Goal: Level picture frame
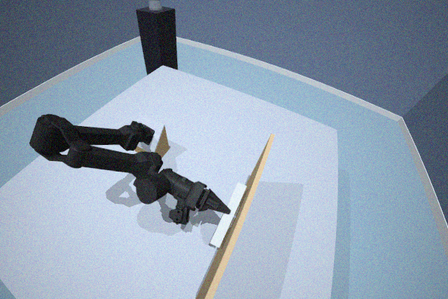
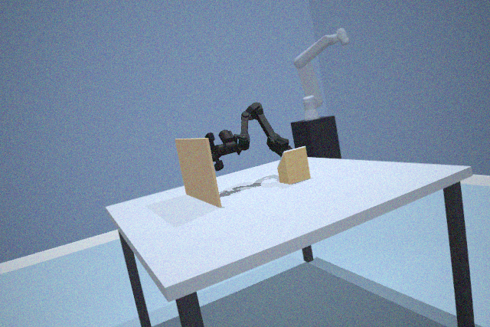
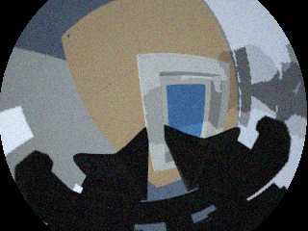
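The white picture frame (image 1: 236, 197) (image 3: 150, 108) with a blue picture (image 3: 186, 103) is on the near face of the upright wooden panel (image 1: 265, 150) (image 2: 197, 168) (image 3: 106, 87). My gripper (image 1: 229, 211) (image 3: 154, 129) is shut on the frame's bar that lies on the left in the wrist view, with one fingertip on each side of it. In the wrist view the frame's sides look slanted, but the lens bends the view and I cannot tell its exact tilt. The screw and the notched strip are hidden behind the frame. In the exterior view the panel hides the frame.
The panel stands on the white table (image 1: 235, 118) (image 2: 316, 204). A wooden block (image 1: 162, 141) (image 2: 295, 167) stands near my arm's base. Beyond the table are a black pedestal (image 1: 157, 35) (image 2: 316, 137) and a pale arm (image 2: 310, 78) on it.
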`<action>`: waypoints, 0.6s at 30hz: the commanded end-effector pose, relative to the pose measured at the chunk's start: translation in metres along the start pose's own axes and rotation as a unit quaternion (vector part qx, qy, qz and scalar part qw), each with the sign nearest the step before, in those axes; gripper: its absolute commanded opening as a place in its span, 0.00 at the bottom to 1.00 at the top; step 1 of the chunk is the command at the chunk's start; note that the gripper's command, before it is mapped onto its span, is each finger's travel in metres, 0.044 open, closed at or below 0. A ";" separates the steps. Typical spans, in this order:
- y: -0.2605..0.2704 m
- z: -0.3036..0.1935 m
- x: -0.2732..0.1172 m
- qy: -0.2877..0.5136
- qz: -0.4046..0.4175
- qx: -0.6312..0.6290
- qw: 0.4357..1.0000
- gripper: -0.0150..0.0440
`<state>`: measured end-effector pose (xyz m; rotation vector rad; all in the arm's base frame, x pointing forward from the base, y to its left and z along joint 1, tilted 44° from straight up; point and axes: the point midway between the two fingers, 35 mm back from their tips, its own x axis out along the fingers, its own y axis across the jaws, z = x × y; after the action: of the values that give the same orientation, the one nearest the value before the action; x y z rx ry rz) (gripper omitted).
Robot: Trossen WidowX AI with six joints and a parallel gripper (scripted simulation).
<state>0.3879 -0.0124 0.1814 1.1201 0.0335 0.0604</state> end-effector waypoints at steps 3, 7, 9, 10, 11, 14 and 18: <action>0.005 0.000 0.000 0.000 0.004 0.002 1.000 0.25; 0.007 0.000 0.000 0.000 0.004 0.002 1.000 0.25; 0.007 0.000 0.000 0.000 0.004 0.002 1.000 0.25; 0.008 0.000 0.000 0.000 0.004 0.002 1.000 0.25; 0.008 0.000 0.000 0.000 0.004 0.002 1.000 0.25; 0.009 0.000 0.000 0.000 0.004 0.002 1.000 0.25; 0.010 0.000 0.000 0.000 0.004 0.002 1.000 0.25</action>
<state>0.3877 -0.0119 0.1831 1.1216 0.0391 0.0470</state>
